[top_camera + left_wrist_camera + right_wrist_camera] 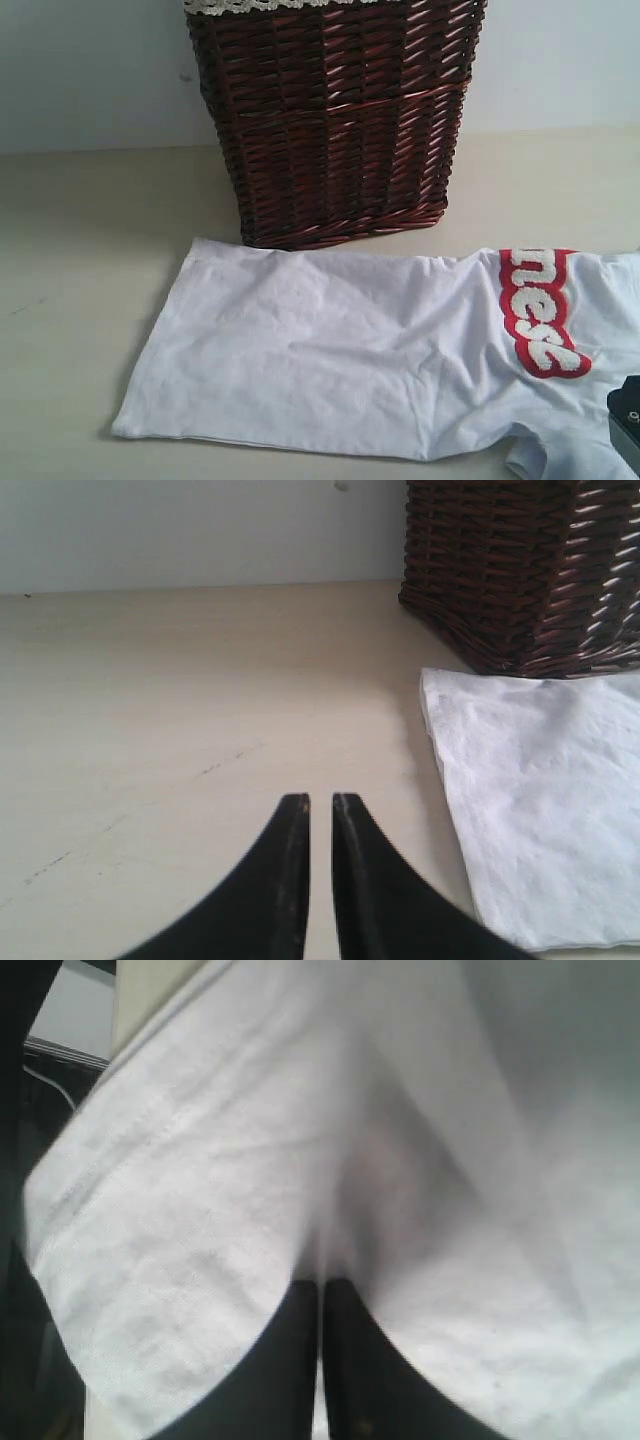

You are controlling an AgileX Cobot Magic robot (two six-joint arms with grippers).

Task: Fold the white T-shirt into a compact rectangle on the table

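Note:
The white T-shirt [340, 350] lies spread flat on the table [70, 260], its hem end to the left and its red-outlined letters [540, 310] to the right. My right gripper [323, 1282] is shut on a pinch of the shirt's cloth [250, 1160], and creases run up from its tips. In the exterior view only a black part of the right arm [625, 420] shows, at the lower right corner over the shirt. My left gripper [320, 800] hovers over bare table [180, 700] beside the shirt's hem corner [540, 810], jaws nearly together with nothing between them.
A dark brown wicker basket [330, 120] with white lace trim [270, 5] stands right behind the shirt, almost touching its far edge [520, 570]. A pale wall rises behind the table. Bare table lies left of the shirt.

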